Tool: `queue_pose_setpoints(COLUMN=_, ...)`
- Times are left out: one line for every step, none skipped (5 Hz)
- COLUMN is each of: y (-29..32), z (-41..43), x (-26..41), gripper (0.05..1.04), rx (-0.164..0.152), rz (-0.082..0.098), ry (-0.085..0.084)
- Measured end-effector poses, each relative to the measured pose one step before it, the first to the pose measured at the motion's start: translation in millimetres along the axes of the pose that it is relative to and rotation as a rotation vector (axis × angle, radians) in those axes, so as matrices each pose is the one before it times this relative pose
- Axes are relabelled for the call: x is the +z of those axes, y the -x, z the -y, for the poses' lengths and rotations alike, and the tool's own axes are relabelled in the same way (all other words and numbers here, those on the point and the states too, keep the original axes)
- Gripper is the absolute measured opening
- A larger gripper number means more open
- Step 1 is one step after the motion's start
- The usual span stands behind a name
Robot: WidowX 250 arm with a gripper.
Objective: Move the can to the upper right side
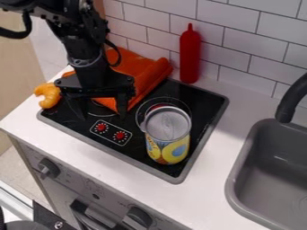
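Upright on the glossy black stovetop (pixel 207 99), a can (pixel 160 143) is seen to the right of the black gripper (pixel 101 115) and nearer the camera, its long axis vertical; the gripper's fingers are held spread, with nothing pinched. The smooth cylinder is wrapped in a yellow label (pixel 177 152) and topped by a ridged metal lid (pixel 168 123).

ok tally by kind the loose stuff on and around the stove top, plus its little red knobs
Can: 1
Red bottle: 1
Orange cloth: 1
Curved orange piece: 1
Red knobs: 2
Total: 6
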State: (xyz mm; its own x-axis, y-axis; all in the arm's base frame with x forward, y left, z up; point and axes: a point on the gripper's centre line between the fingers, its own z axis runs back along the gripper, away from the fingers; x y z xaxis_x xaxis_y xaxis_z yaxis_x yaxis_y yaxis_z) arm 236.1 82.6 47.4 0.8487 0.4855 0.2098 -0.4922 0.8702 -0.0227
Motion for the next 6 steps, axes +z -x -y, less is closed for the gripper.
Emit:
queue_pose_setpoints(y=4.75, z=-1.22, x=-3.69, gripper=0.997, rx=0.0012, rz=-0.0186, ry=-0.0081)
queue_pose_setpoints(y=13.08, z=3.23, x=-4.37, gripper=0.997, rx=-0.0554, rz=-0.0298, ry=-0.0437)
queue_pose_setpoints(y=15.75, z=3.53, x=-7.21, gripper=0.997, rx=-0.1011, rz=-0.0247, ry=0.0012)
queue_pose_setpoints(y=17.47, z=18.91, x=1.84, gripper=0.997, rx=-0.1063, rz=-0.0206, ry=0.0095)
queue_pose_setpoints(y=7.38, z=21.5, x=1.73, gripper=0.997, rx=-0.0532, rz=-0.0262, ry=0.0207)
queue_pose_setpoints(y=-2.88, z=27.25, x=1.5, gripper=0.997, rx=-0.0223, rz=0.0492, ry=0.0257)
